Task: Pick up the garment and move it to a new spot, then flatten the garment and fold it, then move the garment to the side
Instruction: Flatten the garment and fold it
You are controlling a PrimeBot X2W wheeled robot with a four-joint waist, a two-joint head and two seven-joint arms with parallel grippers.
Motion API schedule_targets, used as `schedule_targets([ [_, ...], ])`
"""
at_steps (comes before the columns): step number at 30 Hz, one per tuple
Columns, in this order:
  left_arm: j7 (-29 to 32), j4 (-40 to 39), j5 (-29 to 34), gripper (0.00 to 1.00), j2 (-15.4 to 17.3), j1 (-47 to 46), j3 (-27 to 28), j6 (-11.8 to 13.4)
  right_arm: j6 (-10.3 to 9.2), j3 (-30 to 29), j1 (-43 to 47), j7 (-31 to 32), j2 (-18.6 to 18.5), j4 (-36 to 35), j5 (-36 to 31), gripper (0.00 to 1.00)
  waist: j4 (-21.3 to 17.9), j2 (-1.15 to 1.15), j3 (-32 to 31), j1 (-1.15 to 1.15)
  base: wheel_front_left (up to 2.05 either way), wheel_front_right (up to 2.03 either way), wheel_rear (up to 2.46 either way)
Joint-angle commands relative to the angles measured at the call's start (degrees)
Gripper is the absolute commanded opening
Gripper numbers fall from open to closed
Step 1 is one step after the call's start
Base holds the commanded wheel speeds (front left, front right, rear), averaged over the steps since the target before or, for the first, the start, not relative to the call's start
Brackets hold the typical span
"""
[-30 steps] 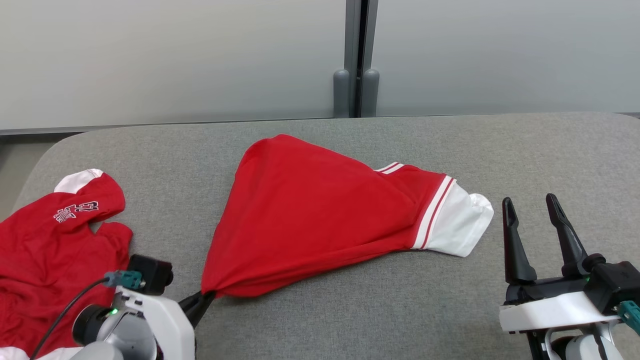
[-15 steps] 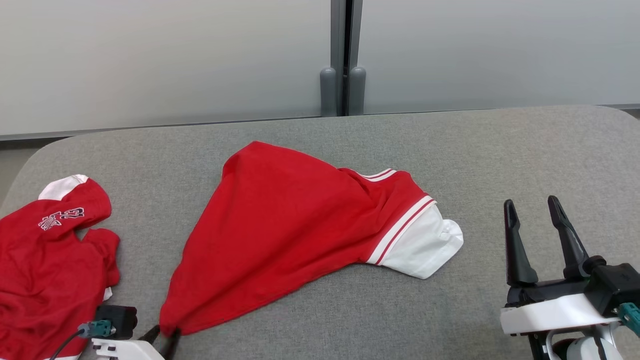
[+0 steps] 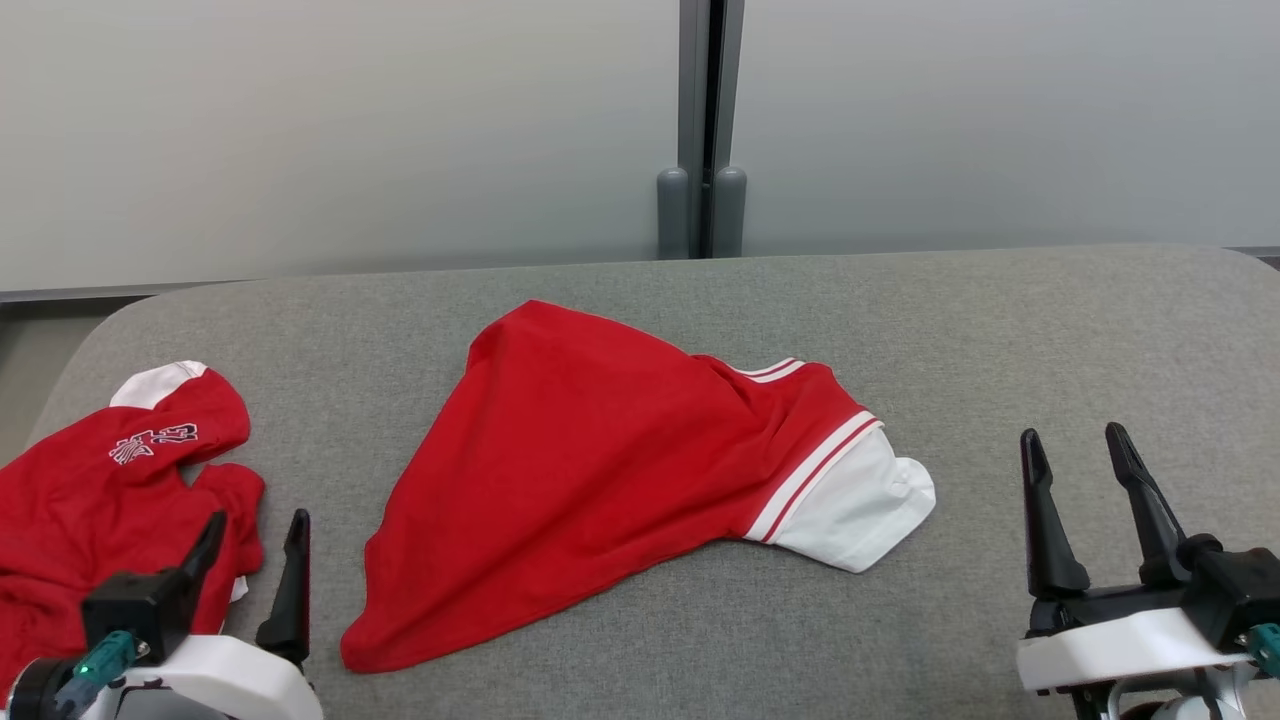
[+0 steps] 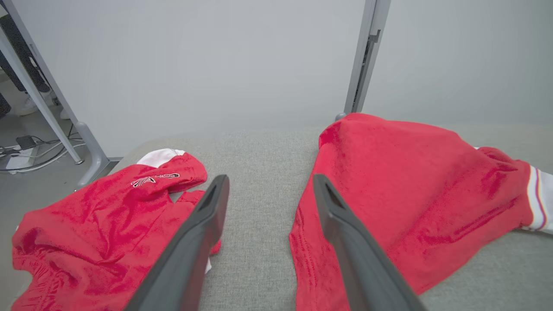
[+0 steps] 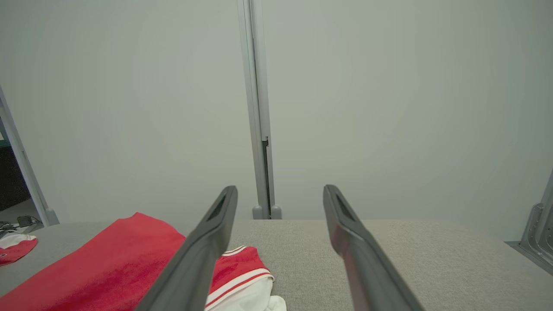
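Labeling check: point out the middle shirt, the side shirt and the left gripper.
middle shirt [image 3: 600,450], head view, red body.
side shirt [image 3: 100,510], head view, below its logo.
left gripper [image 3: 257,518], head view, between its fingertips.

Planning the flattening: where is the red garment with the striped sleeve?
Head view: the striped-sleeve garment lies centred on the table, right of the second garment, between left gripper and right gripper.

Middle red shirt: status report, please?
Left gripper open, right gripper open, both empty. Middle shirt bunched on grey table, unheld. Second red shirt near left fingers.
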Motion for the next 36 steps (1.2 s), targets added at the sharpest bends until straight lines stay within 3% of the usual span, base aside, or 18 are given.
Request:
schedule_targets([
  [1, -1.5, -1.0, 1.2, 1.0, -0.4, -0.4, 0.0, 0.4, 0.07, -0.2, 0.2, 0.0, -0.6, 0.5, -0.4, 1.0, 0.2, 0.0, 0.2, 0.0, 0.0, 0.0, 0.0],
  [5, -4.6, -3.9, 3.9, 1.0, -2.8, -1.5, 0.8, 0.6, 0.07, 0.2, -0.7, 0.0, -1.7, 3.0, -0.4, 1.0, 0.8, 0.0, 0.8, 0.0, 0.0, 0.0, 0.0],
  [10, -5.5, -5.3, 6.9, 1.0, -6.5, -2.5, 1.3, -1.9, 0.08, 1.8, -5.4, 1.4, -4.8, 9.8, 1.1, 1.0, 1.8, 0.0, 3.1, 0.0, 0.0, 0.0, 0.0],
  [23, -5.6, -1.6, 11.1, 1.0, -12.0, -5.4, 2.6, -8.1, 0.04, 10.3, -21.3, 25.0, -12.1, 31.1, 12.2, 1.0, 6.3, 0.0, 7.5, 0.0, 0.0, 0.0, 0.0],
  [33, -5.6, -0.3, 12.9, 1.0, -13.8, -6.2, 4.9, -10.5, 0.04, 10.9, -26.0, 32.7, -12.8, 38.2, 16.6, 1.0, 8.5, 0.0, 9.7, 0.0, 0.0, 0.0, 0.0],
  [34, -5.6, -0.1, 13.1, 1.0, -14.0, -6.3, 5.1, -10.8, 0.04, 11.1, -26.2, 33.0, -12.6, 38.7, 16.9, 0.83, 8.5, 0.0, 9.8, 0.0, 0.0, 0.0, 0.0],
  [35, -5.6, 0.0, 13.1, 1.0, -14.2, -6.3, 5.3, -10.9, 0.04, 11.3, -26.4, 32.9, -12.5, 38.9, 17.2, 0.36, 8.5, 0.0, 9.8, 0.0, 0.0, 0.0, 0.0],
  [36, -5.6, 0.1, 13.3, 1.0, -14.4, -6.2, 5.5, -11.0, 0.04, 11.3, -26.4, 32.4, -12.3, 38.9, 17.6, 0.12, 8.5, 0.0, 9.8, 0.0, 0.0, 0.0, 0.0],
])
